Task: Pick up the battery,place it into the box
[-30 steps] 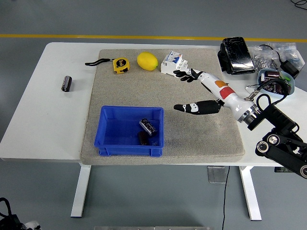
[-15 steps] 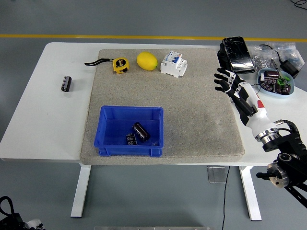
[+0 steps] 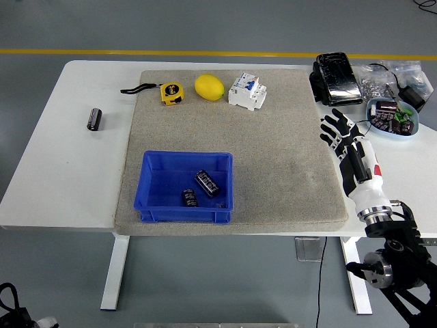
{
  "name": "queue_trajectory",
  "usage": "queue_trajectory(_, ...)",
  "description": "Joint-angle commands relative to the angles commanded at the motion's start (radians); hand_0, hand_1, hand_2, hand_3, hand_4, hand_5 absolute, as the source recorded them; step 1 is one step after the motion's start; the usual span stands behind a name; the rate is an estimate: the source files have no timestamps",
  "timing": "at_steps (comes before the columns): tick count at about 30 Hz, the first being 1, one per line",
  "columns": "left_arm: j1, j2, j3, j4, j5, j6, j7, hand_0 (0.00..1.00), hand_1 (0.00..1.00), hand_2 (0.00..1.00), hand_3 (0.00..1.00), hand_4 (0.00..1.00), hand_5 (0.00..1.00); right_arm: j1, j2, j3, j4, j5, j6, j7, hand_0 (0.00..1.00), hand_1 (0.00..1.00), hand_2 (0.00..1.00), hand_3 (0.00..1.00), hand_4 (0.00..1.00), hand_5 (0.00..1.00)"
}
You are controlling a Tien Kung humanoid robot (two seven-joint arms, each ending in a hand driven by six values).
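Observation:
A blue box (image 3: 151,183) sits on the grey mat's near left part. Two black cylindrical batteries lie inside it, one (image 3: 207,182) at the right and one (image 3: 190,197) near the front wall. Another black battery (image 3: 94,118) lies on the white table left of the mat. My right hand (image 3: 337,130) is open with fingers spread, empty, raised at the mat's right edge, far from the box. My left arm is mostly out of view.
A yellow tape measure (image 3: 172,92), a lemon (image 3: 209,87) and a white circuit breaker (image 3: 247,91) stand along the mat's far edge. A black device (image 3: 336,78), a bowl of parts (image 3: 391,117) and bags sit at the table's far right.
My right arm has pulled back from the mat's middle to its right edge. The batteries in the box have shifted and settled.

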Motion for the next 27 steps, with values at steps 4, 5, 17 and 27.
queue_trajectory(4, 0.003, 0.0, -0.009, 0.0, 0.013, -0.002, 0.001, 0.754, 0.75, 0.794, 0.636, 0.666, 0.541, -0.003, 0.022, 0.014, -0.018, -0.039, -0.011, -0.004, 0.884, 0.85, 0.856, 0.876, 0.998, 0.829)
queue_trajectory(5, 0.003, 0.0, -0.01, 0.0, 0.015, -0.003, 0.001, 0.754, 0.749, 0.794, 0.637, 0.666, 0.541, -0.002, 0.023, 0.015, -0.02, -0.043, -0.012, -0.006, 0.889, 0.851, 0.856, 0.88, 0.998, 0.851)
queue_trajectory(17, 0.011, 0.002, -0.021, 0.0, 0.036, -0.006, -0.002, 0.754, 0.748, 0.794, 0.639, 0.666, 0.542, -0.002, 0.041, 0.017, -0.042, -0.026, -0.016, 0.014, 0.89, 0.851, 0.856, 0.88, 0.998, 0.859)
queue_trajectory(27, 0.019, 0.003, -0.023, 0.0, 0.049, -0.007, -0.005, 0.754, 0.746, 0.793, 0.638, 0.665, 0.541, -0.001, 0.051, 0.012, -0.052, -0.003, -0.021, 0.029, 0.889, 0.851, 0.855, 0.877, 0.998, 0.86)
